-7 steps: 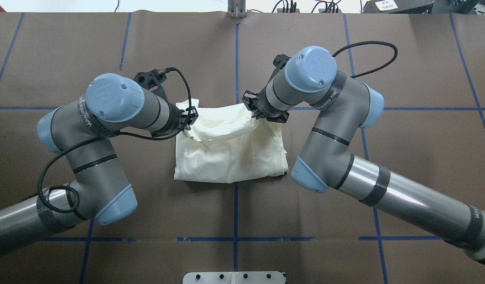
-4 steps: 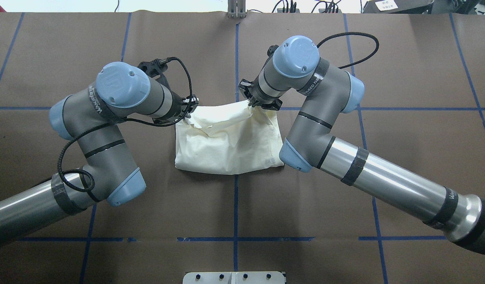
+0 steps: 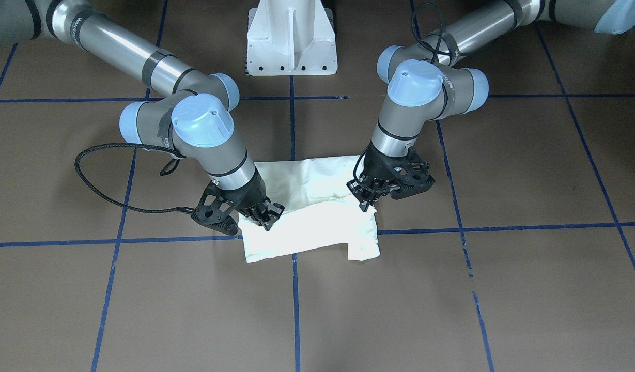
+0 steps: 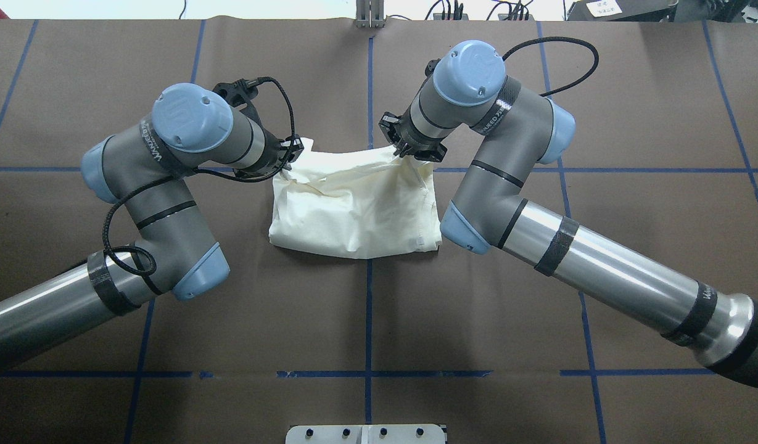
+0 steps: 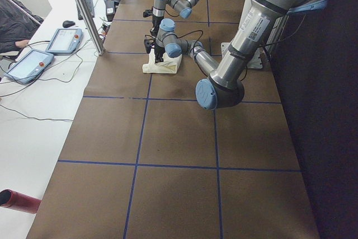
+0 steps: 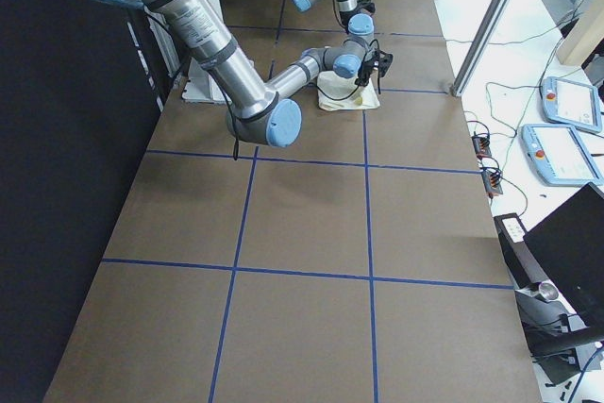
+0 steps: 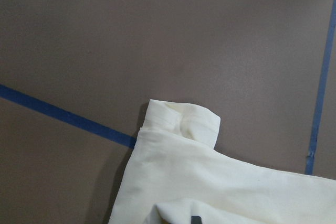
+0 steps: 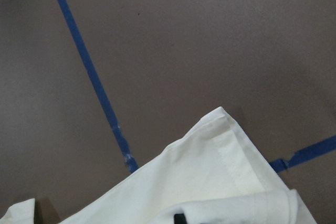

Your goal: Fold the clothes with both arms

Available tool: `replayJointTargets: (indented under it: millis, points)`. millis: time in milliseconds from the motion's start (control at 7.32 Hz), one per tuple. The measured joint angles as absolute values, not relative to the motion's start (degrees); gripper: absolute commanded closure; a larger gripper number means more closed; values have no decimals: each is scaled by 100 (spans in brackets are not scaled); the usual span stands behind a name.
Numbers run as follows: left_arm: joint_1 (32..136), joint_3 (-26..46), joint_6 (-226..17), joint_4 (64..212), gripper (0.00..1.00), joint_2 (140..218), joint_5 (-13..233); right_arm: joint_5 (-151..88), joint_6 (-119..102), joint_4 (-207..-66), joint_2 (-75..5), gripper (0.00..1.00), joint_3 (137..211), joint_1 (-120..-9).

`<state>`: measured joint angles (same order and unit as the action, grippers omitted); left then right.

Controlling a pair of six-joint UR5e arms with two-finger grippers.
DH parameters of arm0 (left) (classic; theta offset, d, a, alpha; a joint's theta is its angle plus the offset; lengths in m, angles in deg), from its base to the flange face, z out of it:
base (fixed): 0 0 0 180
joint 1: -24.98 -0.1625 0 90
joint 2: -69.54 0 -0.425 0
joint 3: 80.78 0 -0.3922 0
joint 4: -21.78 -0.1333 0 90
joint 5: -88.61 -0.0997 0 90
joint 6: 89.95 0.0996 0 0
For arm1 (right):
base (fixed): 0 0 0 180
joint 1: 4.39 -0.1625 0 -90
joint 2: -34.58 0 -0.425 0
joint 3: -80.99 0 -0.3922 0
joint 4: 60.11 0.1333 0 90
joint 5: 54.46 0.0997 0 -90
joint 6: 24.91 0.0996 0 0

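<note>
The cream-white shirt (image 4: pixel 354 209) lies folded into a small rectangle at the table's middle, plain side up; its print is hidden. It also shows in the front view (image 3: pixel 317 222) and both side views (image 5: pixel 162 66) (image 6: pixel 344 99). My left gripper (image 4: pixel 289 161) is shut on the shirt's far left corner, also seen in the front view (image 3: pixel 368 199). My right gripper (image 4: pixel 409 154) is shut on the far right corner, also seen in the front view (image 3: pixel 263 218). The held top layer is wrinkled and slightly lifted. The wrist views show only cloth corners (image 7: pixel 210 182) (image 8: pixel 210 182) over the brown mat.
The brown table cover (image 4: pixel 539 308) carries a grid of blue tape lines (image 4: pixel 369 320). The white pedestal (image 3: pixel 291 41) stands at the robot's side. Two teach pendants (image 5: pixel 33 62) and a metal post (image 5: pixel 84 9) stand beyond the table's far edge.
Both grippers have moved away from the robot, carrying the shirt's held edge with them. The shirt's near edge has also slid farther from the robot.
</note>
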<state>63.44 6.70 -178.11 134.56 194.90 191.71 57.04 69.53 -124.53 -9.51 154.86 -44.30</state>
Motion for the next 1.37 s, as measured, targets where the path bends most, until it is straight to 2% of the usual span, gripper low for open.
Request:
replayJointTargets:
  millis: [137, 273, 410, 956, 1366]
  points:
    - [6365, 639, -17793, 13499, 100, 19498, 19171, 5738, 6954, -12453, -952, 100, 15471, -4462]
    - [6373, 628, -17785, 13516, 100, 19513, 19171, 5752, 6950, -12453, -952, 59, 15462, -4472]
    - [6376, 626, -17782, 13521, 1, 19528, 19171, 5757, 6941, -12454, -949, 1, 15456, -4472]
    - [6913, -5, -17234, 13639, 0, 19709, 19280, 6018, 6812, -12455, -949, 0, 15327, -4725]
    - [6924, -150, -17506, 15154, 0, 19494, 19674, 6296, 6292, -12492, -953, 0, 15311, -4998]
